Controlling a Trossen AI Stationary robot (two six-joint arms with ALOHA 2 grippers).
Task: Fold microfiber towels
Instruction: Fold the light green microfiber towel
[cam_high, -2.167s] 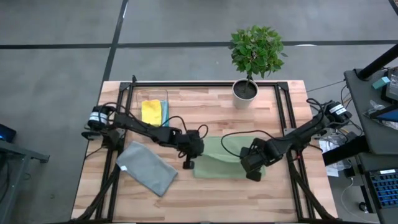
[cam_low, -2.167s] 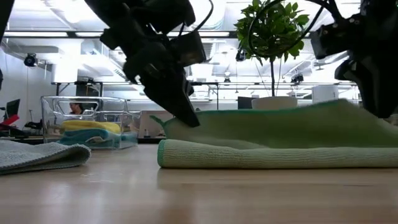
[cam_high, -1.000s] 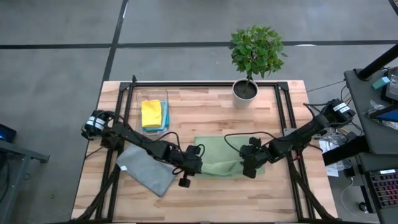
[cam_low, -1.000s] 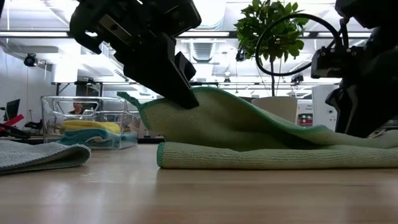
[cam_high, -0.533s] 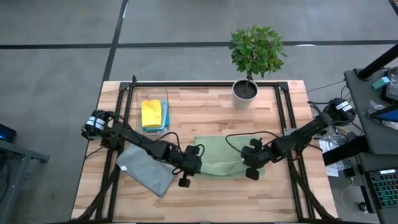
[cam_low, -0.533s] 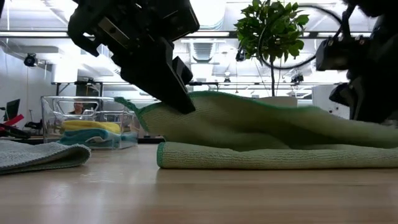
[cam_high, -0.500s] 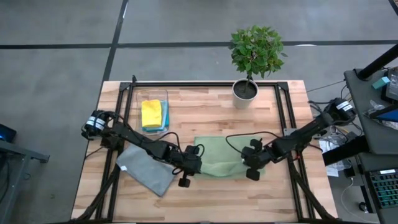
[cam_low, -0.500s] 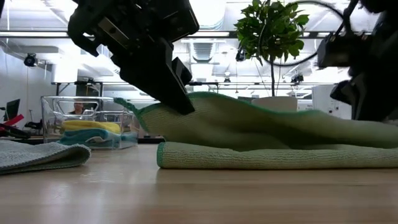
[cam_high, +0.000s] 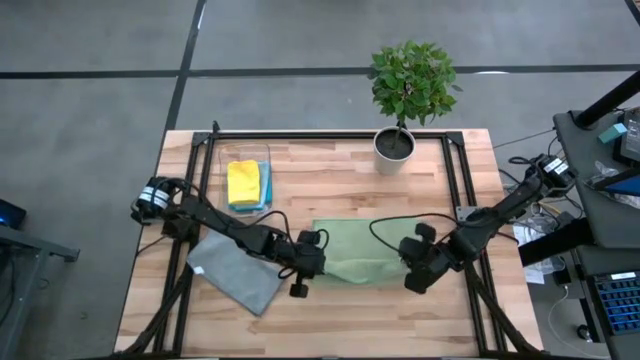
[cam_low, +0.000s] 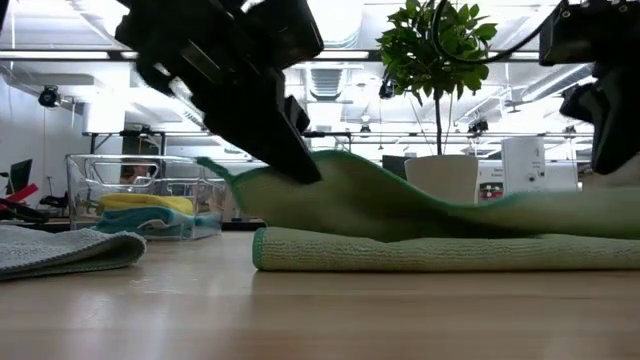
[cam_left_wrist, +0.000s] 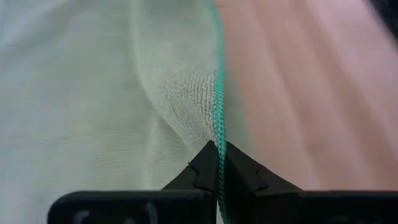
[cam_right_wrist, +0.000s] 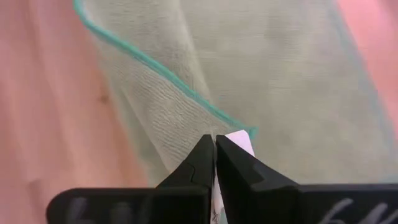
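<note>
A pale green towel (cam_high: 355, 250) lies folded on the table's middle; its lower layers (cam_low: 440, 250) rest flat and its top layer (cam_low: 400, 205) is held up. My left gripper (cam_high: 314, 263) is shut on that layer's left end, my right gripper (cam_high: 411, 266) on its right end. A grey towel (cam_high: 236, 270) lies flat at the near left. Yellow (cam_high: 243, 180) and light blue (cam_high: 265, 182) towels lie in the clear bin. The teal towel is not seen apart from these. My left gripper pinches the top layer's teal-stitched edge (cam_left_wrist: 219, 127) between its two fingertips, the edge running along the fingers. That end (cam_low: 250, 180) is lifted off the folded part below. My right gripper pinches the top layer at a corner beside the white tag (cam_right_wrist: 239, 140), between its fingertips. The teal-stitched edge (cam_right_wrist: 155, 68) runs away from the fingers. That end (cam_low: 590, 205) is lifted off the lower layers, and the layer sags between the grippers.
A clear plastic bin (cam_high: 222, 165) stands at the far left. A potted plant (cam_high: 397, 143) stands at the far middle. Black frame rails (cam_high: 455, 190) run along the table's sides. Bare wood lies along the near edge.
My right gripper has shut on its end of the top layer. That end, which lay low on the folded part, is now held. My left gripper has moved toward the table's near edge.
</note>
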